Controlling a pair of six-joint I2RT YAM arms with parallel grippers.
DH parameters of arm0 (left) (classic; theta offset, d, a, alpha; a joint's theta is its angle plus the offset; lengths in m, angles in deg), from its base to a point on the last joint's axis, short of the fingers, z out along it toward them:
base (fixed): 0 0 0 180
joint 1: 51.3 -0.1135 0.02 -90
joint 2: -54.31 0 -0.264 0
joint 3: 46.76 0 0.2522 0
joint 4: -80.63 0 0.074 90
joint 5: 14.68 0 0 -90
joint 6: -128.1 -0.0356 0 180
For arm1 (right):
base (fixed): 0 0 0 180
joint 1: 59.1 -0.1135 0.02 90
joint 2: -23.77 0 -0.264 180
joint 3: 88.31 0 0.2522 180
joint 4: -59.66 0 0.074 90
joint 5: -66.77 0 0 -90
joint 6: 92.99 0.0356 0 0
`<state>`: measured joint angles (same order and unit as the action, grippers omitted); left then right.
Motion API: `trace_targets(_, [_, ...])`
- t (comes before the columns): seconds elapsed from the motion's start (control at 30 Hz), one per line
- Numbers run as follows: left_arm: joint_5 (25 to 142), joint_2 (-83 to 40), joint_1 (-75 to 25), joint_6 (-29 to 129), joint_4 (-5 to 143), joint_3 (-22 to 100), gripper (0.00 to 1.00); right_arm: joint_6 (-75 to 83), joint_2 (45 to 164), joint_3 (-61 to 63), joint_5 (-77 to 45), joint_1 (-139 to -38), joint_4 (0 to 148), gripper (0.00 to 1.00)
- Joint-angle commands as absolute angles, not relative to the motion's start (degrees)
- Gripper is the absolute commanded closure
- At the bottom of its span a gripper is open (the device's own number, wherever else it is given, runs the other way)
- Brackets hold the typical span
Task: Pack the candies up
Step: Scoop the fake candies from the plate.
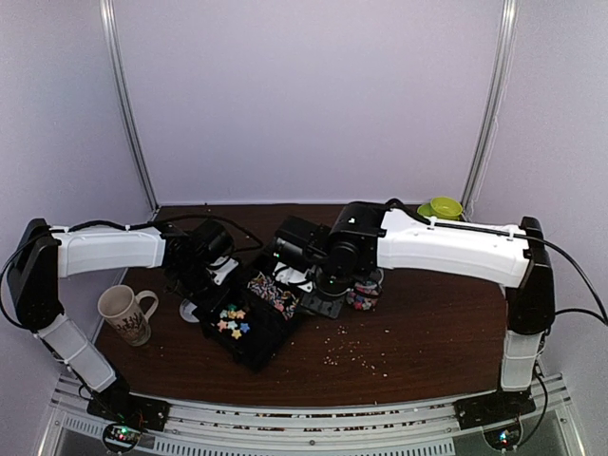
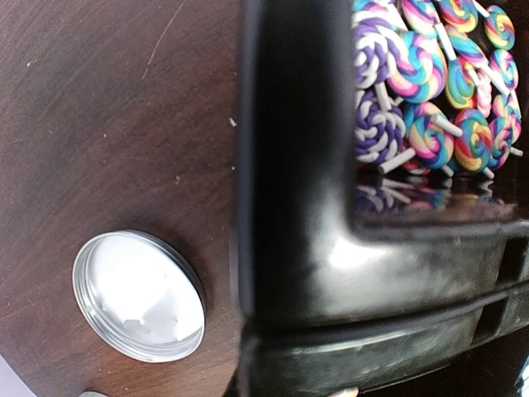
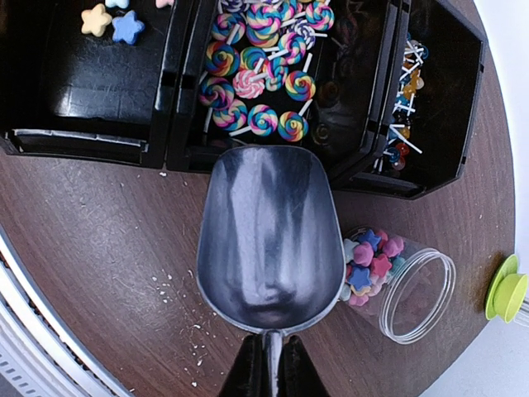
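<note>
A black tray has three compartments. The left one holds a few pastel star candies, the middle one swirl lollipops, and the right one small coloured lollipops on white sticks. My right gripper is shut on the handle of an empty metal scoop, which hovers at the tray's near edge. A clear jar lies on its side beside the scoop, with star candies inside. My left gripper is at the tray's left corner. That corner fills its wrist view and hides the fingers.
A round metal lid lies on the brown table left of the tray. A patterned mug stands at the far left. A green cup sits at the back right. Pale crumbs are strewn in front of the tray.
</note>
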<state>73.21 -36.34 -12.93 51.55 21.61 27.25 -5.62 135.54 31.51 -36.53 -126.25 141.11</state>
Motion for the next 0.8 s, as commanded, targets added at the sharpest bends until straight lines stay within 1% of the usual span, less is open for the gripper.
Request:
trace_targets(0.0, [75.2,-34.07,-12.45,51.54,27.9,28.99,1.0,-6.87,133.51,33.46,-38.63,-126.31,141.09,1.0])
trace_targets(0.33, [74.96,-33.81,-12.45,51.39,27.91,29.14,1.0,-8.37,139.86,35.81,-36.8,-124.83,142.44,1.0])
trace_targets(0.63, [74.95,-33.23,-12.36,50.7,27.91,29.09,1.0,-12.53,148.18,45.5,-32.05,-123.61,144.06,1.0])
trace_targets(0.77, [75.15,-33.07,-12.18,50.12,28.01,29.16,1.0,-13.85,150.3,46.73,-29.01,-123.11,143.54,1.0])
